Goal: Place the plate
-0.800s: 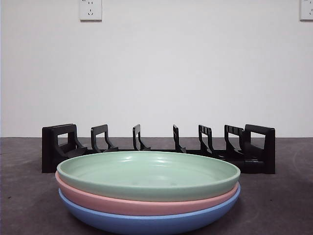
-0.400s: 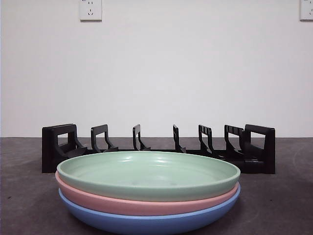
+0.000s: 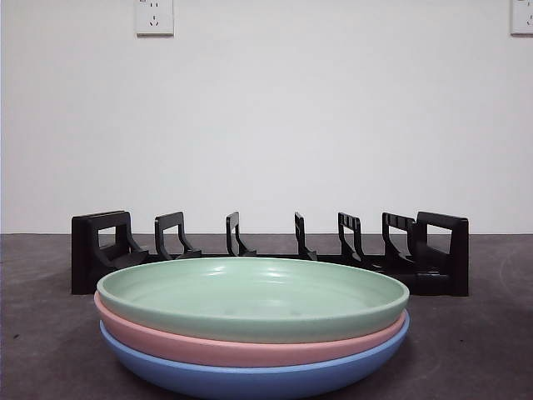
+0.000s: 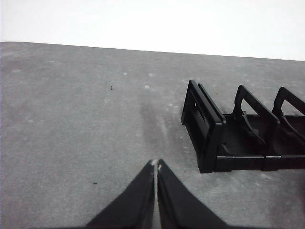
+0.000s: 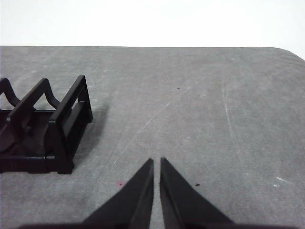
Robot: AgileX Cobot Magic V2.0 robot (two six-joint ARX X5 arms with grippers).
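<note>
Three plates are stacked near the camera in the front view: a green plate (image 3: 250,296) on top, a pink plate (image 3: 241,350) under it, a blue plate (image 3: 250,379) at the bottom. Behind them stands a black slotted rack (image 3: 266,250), with no plate in its slots. My left gripper (image 4: 156,164) is shut and empty above bare table, off the rack's end (image 4: 205,126). My right gripper (image 5: 157,162) is shut and empty beyond the rack's other end (image 5: 62,129). Neither arm shows in the front view.
The grey tabletop (image 3: 466,350) spreads around the stack and rack. A white wall with two power sockets (image 3: 154,17) rises behind. The table's rounded corner (image 5: 290,51) shows in the right wrist view.
</note>
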